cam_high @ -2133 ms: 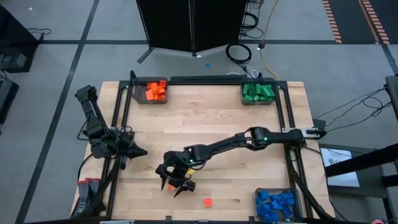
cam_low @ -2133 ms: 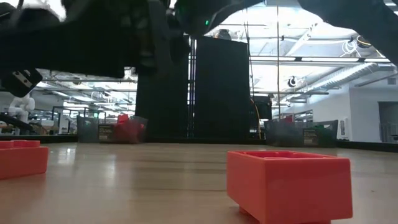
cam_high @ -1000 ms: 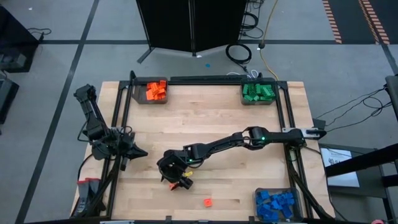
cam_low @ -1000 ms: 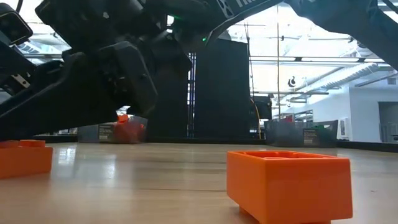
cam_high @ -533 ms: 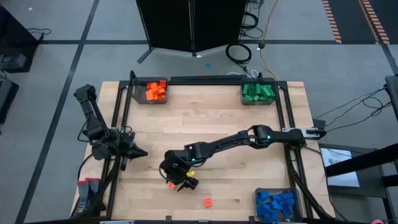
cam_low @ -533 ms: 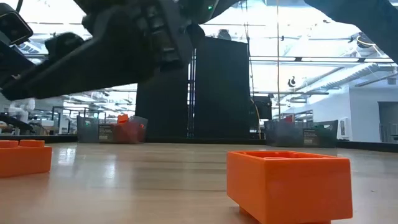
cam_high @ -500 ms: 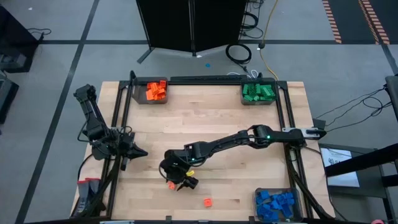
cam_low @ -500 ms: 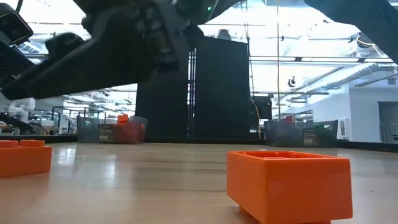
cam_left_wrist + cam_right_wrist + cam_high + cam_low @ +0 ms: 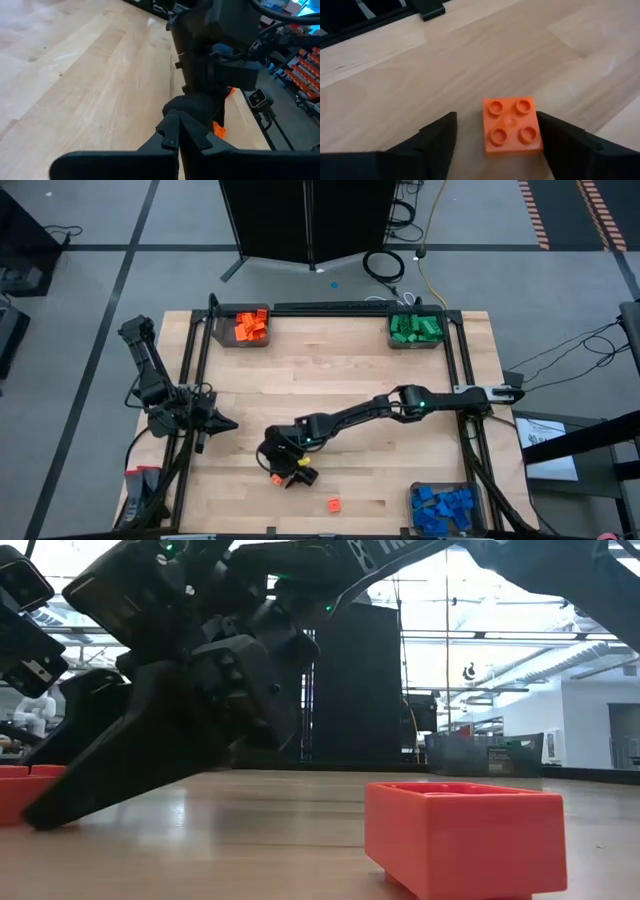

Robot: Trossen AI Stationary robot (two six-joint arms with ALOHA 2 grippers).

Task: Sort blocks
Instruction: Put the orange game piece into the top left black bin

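Now right tool (image 9: 287,476) lower than second ago, lower-left centre of desk (image 9: 330,380), fingers open astride orange block (image 9: 512,126); grasp pending. Left tool (image 9: 226,423) shut, parked at left edge.
Loose blocks: 2, second (image 9: 334,504) lower centre.
Bins: 3, orange (image 9: 243,326), green (image 9: 415,330), blue (image 9: 442,508).

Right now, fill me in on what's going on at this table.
The robot is sorting blocks by colour. The right gripper is down at the table's near-left area, open, with its fingers either side of an orange block lying studs up, not yet gripped. A second orange block lies loose nearby. The orange bin, green bin and blue bin already hold blocks. The left gripper waits shut at the table's left edge.
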